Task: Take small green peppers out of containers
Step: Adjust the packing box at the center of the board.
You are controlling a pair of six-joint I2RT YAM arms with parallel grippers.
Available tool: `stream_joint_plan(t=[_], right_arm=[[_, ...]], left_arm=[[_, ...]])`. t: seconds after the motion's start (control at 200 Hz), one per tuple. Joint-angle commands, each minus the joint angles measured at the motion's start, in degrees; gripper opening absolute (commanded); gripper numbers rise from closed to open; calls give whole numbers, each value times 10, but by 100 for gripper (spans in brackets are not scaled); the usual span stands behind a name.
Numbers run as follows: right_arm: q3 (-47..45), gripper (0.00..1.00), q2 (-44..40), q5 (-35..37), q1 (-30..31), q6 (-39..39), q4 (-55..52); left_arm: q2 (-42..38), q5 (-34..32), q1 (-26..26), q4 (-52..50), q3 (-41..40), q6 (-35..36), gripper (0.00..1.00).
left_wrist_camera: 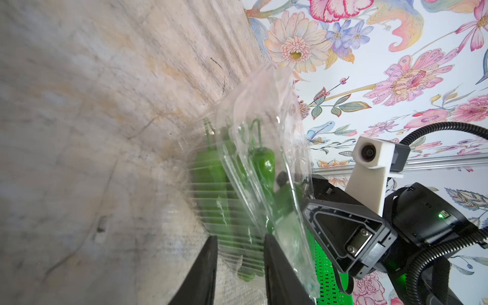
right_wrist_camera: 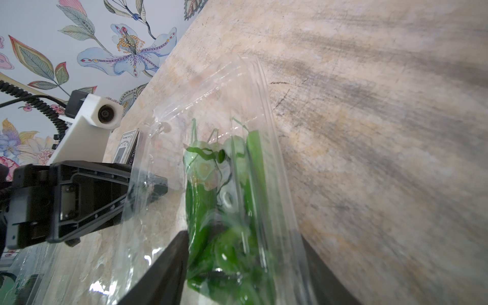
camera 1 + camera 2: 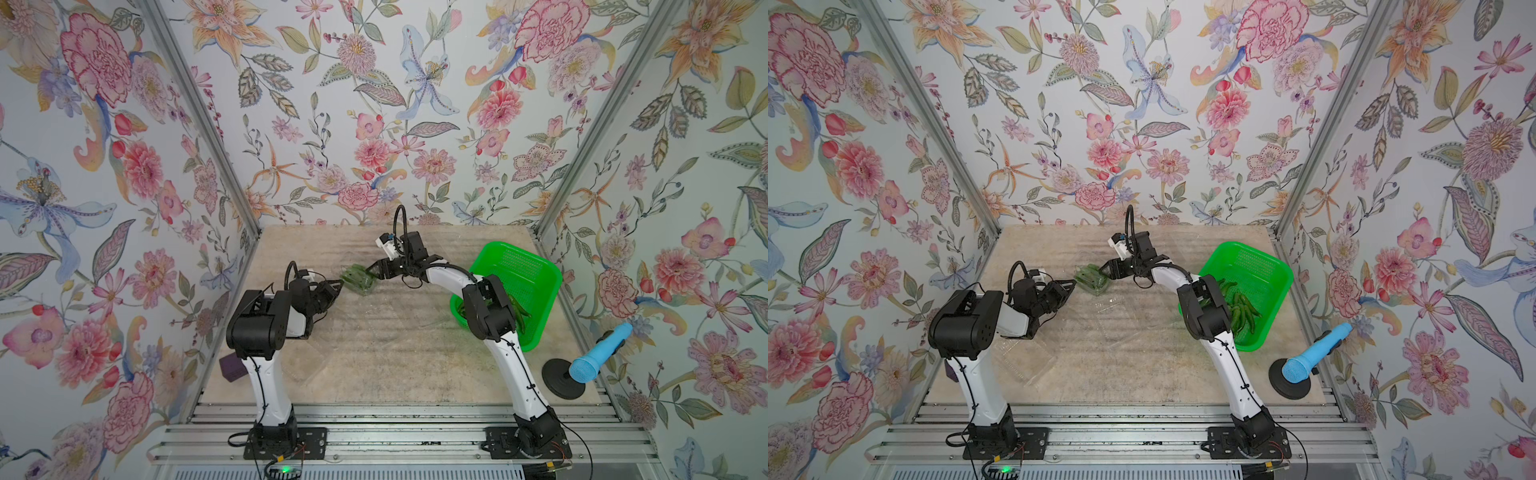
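One clear container [image 3: 358, 281] [image 3: 1092, 281] full of small green peppers [image 1: 264, 163] [image 2: 200, 206] hangs between my two grippers near the table's middle. My left gripper [image 3: 340, 284] [image 1: 240, 237] is shut on its ribbed tray half, and the clear lid [image 1: 285, 148] stands apart outside one finger. From the opposite side my right gripper [image 3: 372, 272] [image 2: 244, 235] is shut round the tray body with the peppers between its fingers. Whether the container touches the table I cannot tell. More green peppers [image 3: 519, 309] [image 3: 1241, 311] lie in the green basket [image 3: 536, 266] [image 3: 1246, 257].
Empty clear containers [image 3: 1025, 365] lie near the left arm [image 3: 303, 365] and mid-table [image 3: 1113, 316]. A blue microphone [image 3: 598, 353] on a black stand sits at the front right. A purple block [image 3: 230, 368] lies at the left edge. The right arm's elbow overhangs the basket.
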Motion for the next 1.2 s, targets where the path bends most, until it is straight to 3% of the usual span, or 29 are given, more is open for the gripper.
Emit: stream_joint_plan(t=[0.0, 0.185, 0.575, 0.771, 0.821, 0.911, 1.196], right_arm=[[-14, 62, -14, -29, 16, -23, -31], [-29, 63, -21, -33, 16, -28, -35], [-148, 64, -106, -19, 23, -51, -40], [-219, 75, -171, 3, 14, -55, -24], [-227, 82, -179, 5, 8, -51, -10], [-217, 89, -175, -6, -3, -45, 10], [-91, 92, -120, 9, -12, -55, -24]], left_arm=[[6, 3, 2, 35, -3, -16, 33], [9, 12, 2, 86, -12, -51, 33], [-20, 11, -6, 37, -39, -24, 33], [-50, 5, -16, 22, -64, -16, 33], [-55, 3, -16, 18, -67, -12, 33], [-60, 2, -15, 16, -68, -11, 33], [-59, 6, -15, 8, -67, -6, 33]])
